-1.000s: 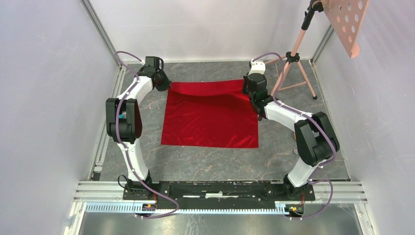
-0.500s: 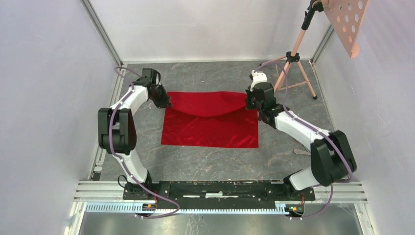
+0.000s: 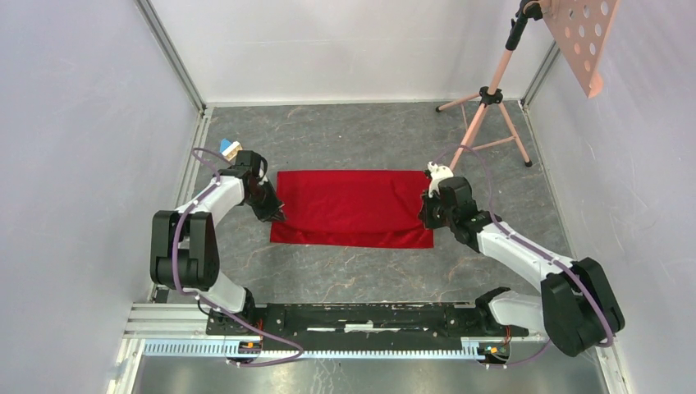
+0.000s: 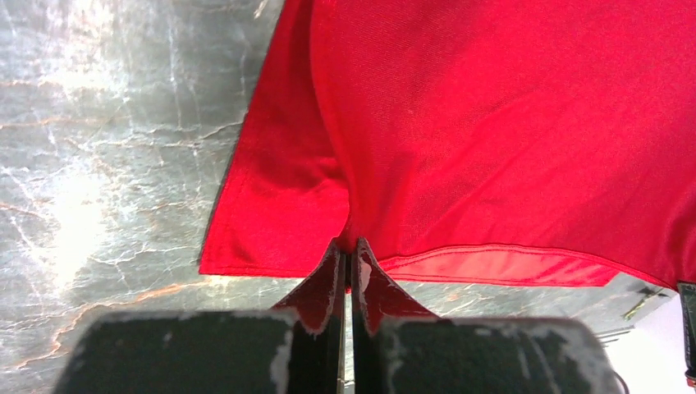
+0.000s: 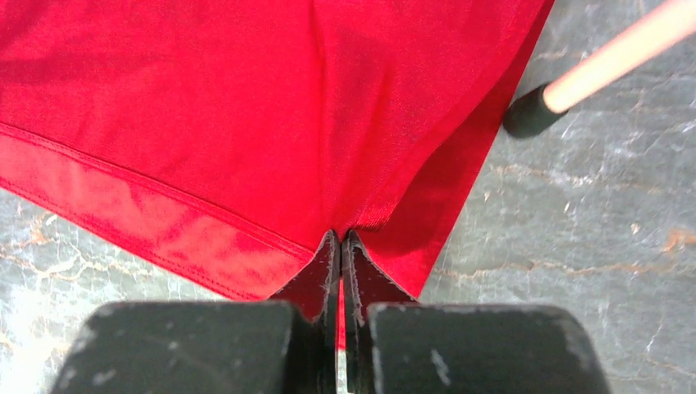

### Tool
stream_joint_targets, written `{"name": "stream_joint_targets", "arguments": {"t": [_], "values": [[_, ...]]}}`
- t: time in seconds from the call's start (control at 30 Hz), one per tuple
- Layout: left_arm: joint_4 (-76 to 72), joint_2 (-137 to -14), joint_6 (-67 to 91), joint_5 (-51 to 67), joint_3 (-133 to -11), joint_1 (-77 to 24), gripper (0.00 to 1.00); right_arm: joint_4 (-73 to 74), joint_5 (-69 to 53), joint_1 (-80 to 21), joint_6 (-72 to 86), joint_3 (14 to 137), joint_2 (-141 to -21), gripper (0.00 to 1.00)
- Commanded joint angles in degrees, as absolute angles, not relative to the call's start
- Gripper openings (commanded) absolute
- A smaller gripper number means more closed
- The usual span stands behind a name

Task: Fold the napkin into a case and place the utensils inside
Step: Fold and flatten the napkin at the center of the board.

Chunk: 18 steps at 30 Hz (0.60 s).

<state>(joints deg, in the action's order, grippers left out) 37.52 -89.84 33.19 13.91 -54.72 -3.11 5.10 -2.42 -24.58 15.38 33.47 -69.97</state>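
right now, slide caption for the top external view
Left end effector and right end effector pinch the half-folded red napkin by its upper layer's near corners.

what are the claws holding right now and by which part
The napkin, by the two corners of its folded-over top layer: the left claw pinches the left corner, the right claw the right one.

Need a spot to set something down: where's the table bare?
Bare: the strip between napkin and base rail, and the far stretch left of the tripod. Crowded: the napkin's ends, where left fingers and right fingers pinch it.
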Motion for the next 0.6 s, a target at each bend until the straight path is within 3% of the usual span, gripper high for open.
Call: {"name": "stream_joint_targets", "arguments": {"t": [0.0,0.57], "values": [[38.3,-86.93,29.91,11.37,-52.63,-2.97,0.05,3.62,-4.83,-24.34,16.6,30.37,-66.33,0.0],[38.4,-90.78,29.27,7.34,-51.41,-2.92,0.08,0.41,-8.08,-24.38,19.64,22.91,-63.72,0.0]]}}
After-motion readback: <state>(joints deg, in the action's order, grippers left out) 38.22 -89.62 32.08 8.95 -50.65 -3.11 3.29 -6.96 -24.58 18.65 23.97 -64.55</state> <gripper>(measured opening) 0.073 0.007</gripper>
